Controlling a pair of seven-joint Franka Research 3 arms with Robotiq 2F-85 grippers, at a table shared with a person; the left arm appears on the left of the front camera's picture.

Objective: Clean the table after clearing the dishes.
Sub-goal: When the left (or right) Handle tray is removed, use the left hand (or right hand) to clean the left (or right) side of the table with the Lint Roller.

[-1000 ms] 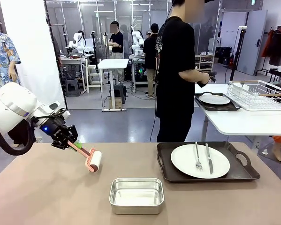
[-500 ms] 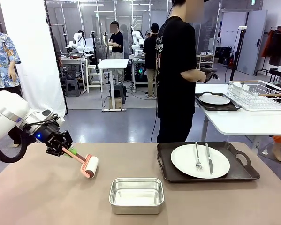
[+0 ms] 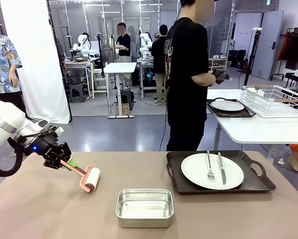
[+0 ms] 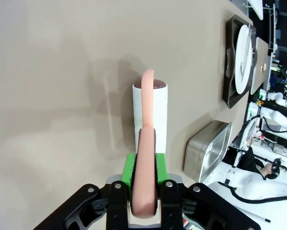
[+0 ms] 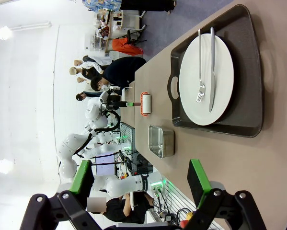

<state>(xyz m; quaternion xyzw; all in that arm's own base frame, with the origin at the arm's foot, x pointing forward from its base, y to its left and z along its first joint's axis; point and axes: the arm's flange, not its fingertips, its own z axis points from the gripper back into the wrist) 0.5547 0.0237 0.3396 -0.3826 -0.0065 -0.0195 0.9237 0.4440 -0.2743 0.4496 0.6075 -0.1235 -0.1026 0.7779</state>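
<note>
Tan table [image 3: 34,214]: left gripper [image 3: 59,160] pinching the pink lint roller [image 3: 90,179] left of the steel pan [image 3: 145,207]; plate [image 3: 196,174] on its tray [image 3: 260,186] right of the pan; right gripper [image 5: 141,179] spread wide.

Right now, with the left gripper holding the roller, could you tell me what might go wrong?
1. The steel pan sits close beside the roller in the left gripper; a sweep that way could knock it.
2. The tray with the plate, fork and knife is still on the table; the loose cutlery might slide if the tray is bumped.
</note>
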